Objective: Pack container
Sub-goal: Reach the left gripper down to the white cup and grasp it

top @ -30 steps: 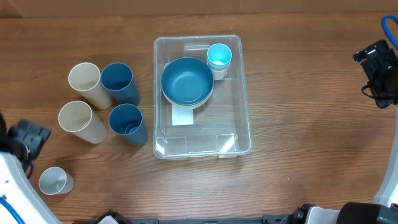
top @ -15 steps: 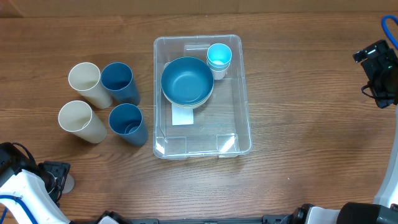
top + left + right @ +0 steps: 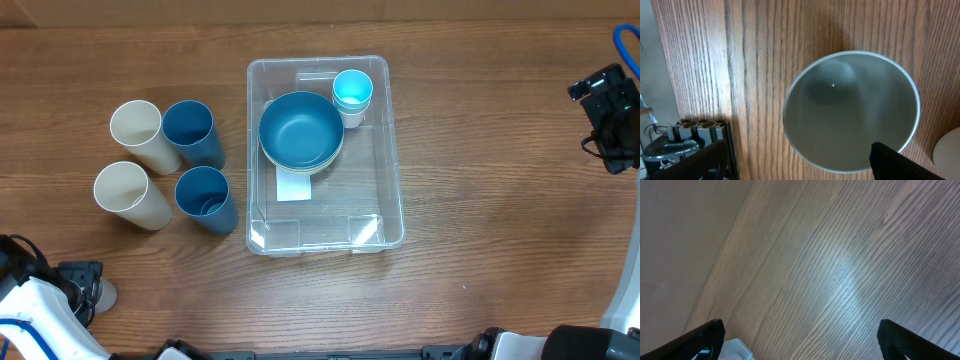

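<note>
At the near-left corner of the wooden table (image 3: 490,260), overhead, the left gripper (image 3: 82,280) hangs over a small pale grey plastic cup (image 3: 103,294). The large clear rectangular plastic container (image 3: 375,185) sits mid-table, well apart to its right. Left wrist: fingers spread, upright cup between them. Right wrist: the right gripper (image 3: 800,340) is spread, holding nothing.

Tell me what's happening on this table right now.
A two-arm robot is packing cups and bowls into the clear container. A blue bowl and a small light-blue cup are already inside. The left gripper, jaws open, hangs over a small pale cup at the front left of the table. Four tall cups stand left of the container. The right gripper sits open off to the right.
</note>
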Controlling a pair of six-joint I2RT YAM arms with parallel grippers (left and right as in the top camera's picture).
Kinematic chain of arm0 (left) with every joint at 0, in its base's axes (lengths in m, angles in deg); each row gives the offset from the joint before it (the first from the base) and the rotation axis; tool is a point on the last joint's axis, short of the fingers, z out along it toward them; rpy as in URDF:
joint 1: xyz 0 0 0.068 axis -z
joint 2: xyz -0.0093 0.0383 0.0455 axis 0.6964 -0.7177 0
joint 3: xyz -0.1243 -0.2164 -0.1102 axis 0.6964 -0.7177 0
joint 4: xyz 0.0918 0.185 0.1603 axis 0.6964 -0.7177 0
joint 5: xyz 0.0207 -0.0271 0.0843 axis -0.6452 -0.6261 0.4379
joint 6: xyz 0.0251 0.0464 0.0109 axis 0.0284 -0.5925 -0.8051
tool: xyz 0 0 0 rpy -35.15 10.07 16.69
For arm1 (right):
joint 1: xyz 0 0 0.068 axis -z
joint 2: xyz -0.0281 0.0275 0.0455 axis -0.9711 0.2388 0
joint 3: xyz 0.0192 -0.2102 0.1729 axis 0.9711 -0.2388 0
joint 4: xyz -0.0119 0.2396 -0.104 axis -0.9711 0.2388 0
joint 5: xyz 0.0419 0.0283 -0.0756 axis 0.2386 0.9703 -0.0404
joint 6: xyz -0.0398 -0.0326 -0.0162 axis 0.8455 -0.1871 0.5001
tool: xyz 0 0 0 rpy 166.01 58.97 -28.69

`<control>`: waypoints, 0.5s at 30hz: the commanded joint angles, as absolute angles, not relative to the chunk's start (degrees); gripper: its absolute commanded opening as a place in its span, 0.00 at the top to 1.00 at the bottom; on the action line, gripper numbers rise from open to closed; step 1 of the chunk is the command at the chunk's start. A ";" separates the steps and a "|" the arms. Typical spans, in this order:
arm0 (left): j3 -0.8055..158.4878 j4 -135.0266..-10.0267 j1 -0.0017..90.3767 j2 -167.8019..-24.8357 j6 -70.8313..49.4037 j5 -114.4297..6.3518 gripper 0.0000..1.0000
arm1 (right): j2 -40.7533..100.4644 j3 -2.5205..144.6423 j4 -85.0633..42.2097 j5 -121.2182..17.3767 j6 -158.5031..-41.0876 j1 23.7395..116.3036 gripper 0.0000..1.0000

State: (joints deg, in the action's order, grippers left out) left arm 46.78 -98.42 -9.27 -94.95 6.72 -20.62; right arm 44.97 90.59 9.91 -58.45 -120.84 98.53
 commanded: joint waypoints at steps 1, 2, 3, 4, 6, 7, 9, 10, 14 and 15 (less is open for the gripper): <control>46.25 -98.13 -9.68 -94.38 7.90 -19.81 0.10 | 44.69 91.11 9.73 -58.62 -121.11 98.42 0.00; 46.25 -98.22 -9.71 -94.38 7.94 -19.81 0.10 | 44.69 91.11 9.75 -58.62 -121.11 98.42 0.00; 46.23 -98.22 -9.75 -94.41 8.25 -19.81 0.11 | 44.69 91.11 9.73 -58.62 -121.11 98.42 0.00; 46.01 -98.20 -9.95 -94.41 9.60 -19.31 0.13 | 44.69 91.11 9.75 -58.62 -121.11 98.42 0.00; 44.39 -97.39 -9.97 -94.41 12.82 -16.27 0.12 | 44.69 91.11 9.73 -58.62 -121.11 98.42 0.00; 43.19 -96.19 -9.97 -94.41 12.88 -15.85 0.12 | 44.69 91.11 9.75 -58.62 -121.11 98.42 0.00; 40.33 -92.86 -9.97 -94.41 12.88 -15.55 0.14 | 44.69 91.11 9.73 -58.62 -121.11 98.42 0.00; 38.34 -90.33 -9.97 -94.41 12.86 -15.51 0.18 | 44.69 91.11 9.75 -58.62 -121.11 98.42 0.00; 37.71 -87.92 -9.95 -94.41 12.82 -15.64 0.56 | 44.69 91.11 9.73 -58.62 -121.11 98.42 0.00; 37.95 -87.55 -9.95 -94.38 12.73 -16.10 0.85 | 44.69 91.11 9.73 -58.62 -121.11 98.42 0.00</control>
State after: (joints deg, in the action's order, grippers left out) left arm 37.88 -88.41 -9.60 -94.84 12.14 -16.69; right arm 44.97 90.59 9.88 -58.40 -120.82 98.56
